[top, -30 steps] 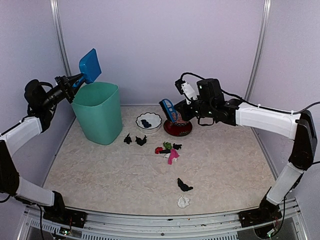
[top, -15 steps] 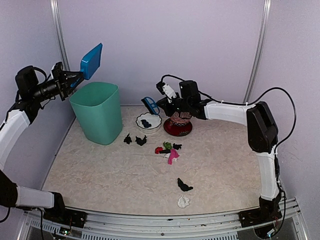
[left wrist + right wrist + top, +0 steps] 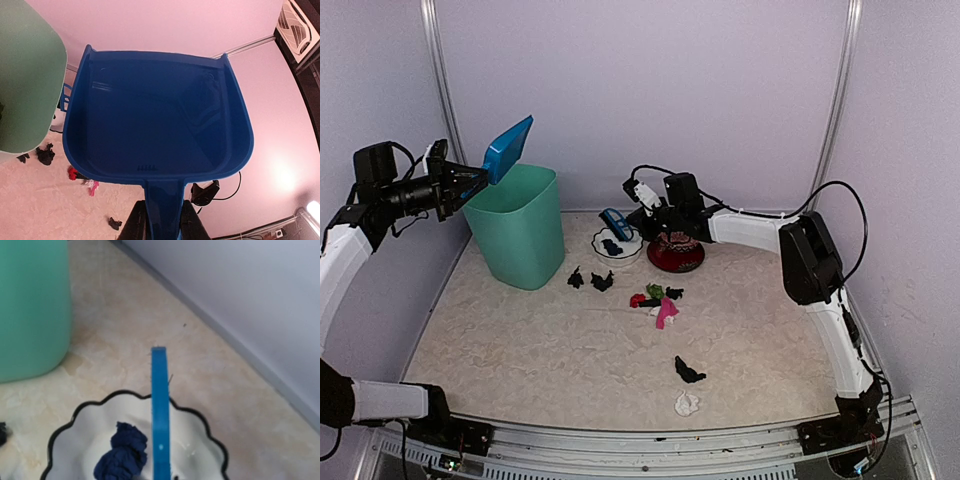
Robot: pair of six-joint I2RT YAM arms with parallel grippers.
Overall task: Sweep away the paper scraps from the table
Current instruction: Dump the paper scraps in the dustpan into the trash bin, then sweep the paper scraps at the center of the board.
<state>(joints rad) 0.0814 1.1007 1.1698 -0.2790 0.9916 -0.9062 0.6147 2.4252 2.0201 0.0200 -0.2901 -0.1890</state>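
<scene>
Bin (image 3: pixel 515 240), bowl (image 3: pixel 599 241), dish (image 3: pixel 678 264) behind paper scraps (image 3: pixel 658 301)

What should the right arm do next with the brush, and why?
Probably lower the brush slightly and nudge the dark blue scrap toward the rim of the bowl: the brush is over the bowl and the scrap lies inside, just beside it.

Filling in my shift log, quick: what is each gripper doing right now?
Left gripper: closed on the handle of the blue dustpan.
Right gripper: closed, holding the blue brush.
</scene>
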